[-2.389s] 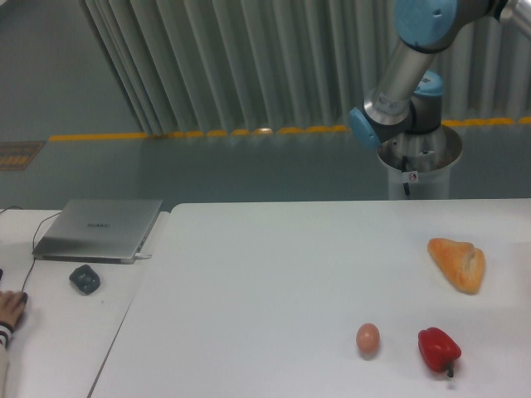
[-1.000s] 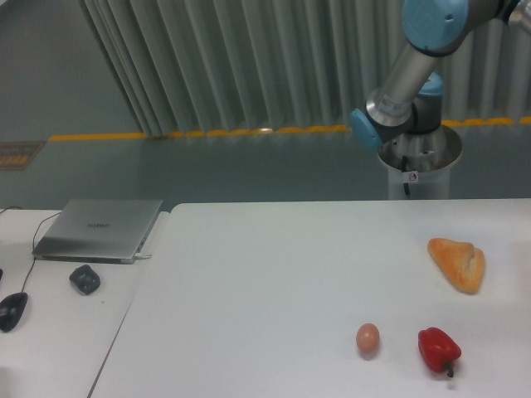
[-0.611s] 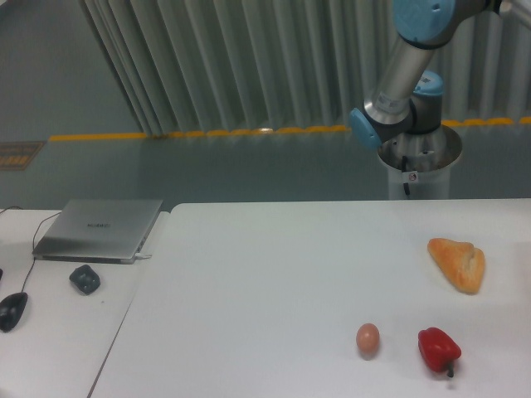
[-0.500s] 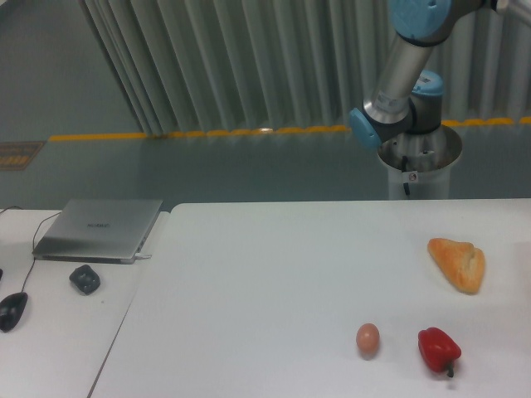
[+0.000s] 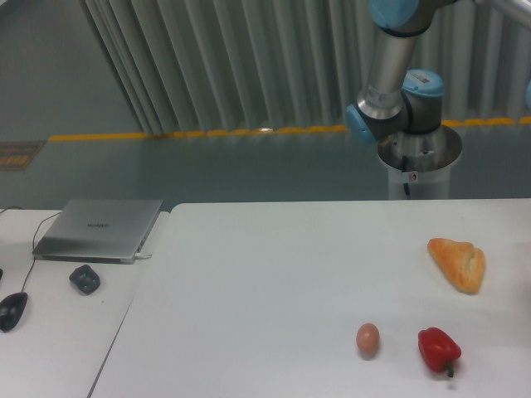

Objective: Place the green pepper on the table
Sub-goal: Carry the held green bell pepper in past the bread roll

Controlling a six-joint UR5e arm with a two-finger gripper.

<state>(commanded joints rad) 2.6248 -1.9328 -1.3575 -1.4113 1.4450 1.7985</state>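
A small dark lobed lump sits on the side desk left of the table, just below the laptop. The large white table (image 5: 274, 274) fills the middle and right of the view. Only the arm's base and upper links (image 5: 390, 75) show at the top right, behind the table's far edge. The gripper itself is out of the frame, so nothing shows of its fingers.
On the table's right part lie a bread piece (image 5: 458, 263), an egg (image 5: 367, 338) and a red pepper (image 5: 438, 349). The side desk (image 5: 58, 348) carries a closed laptop (image 5: 99, 229) and a mouse (image 5: 12, 311). The robot pedestal (image 5: 417, 166) stands behind the table.
The arm's upper link has swung left and stands more upright. A hand that rested on the mouse in the oldest frame is gone. The objects have not moved.
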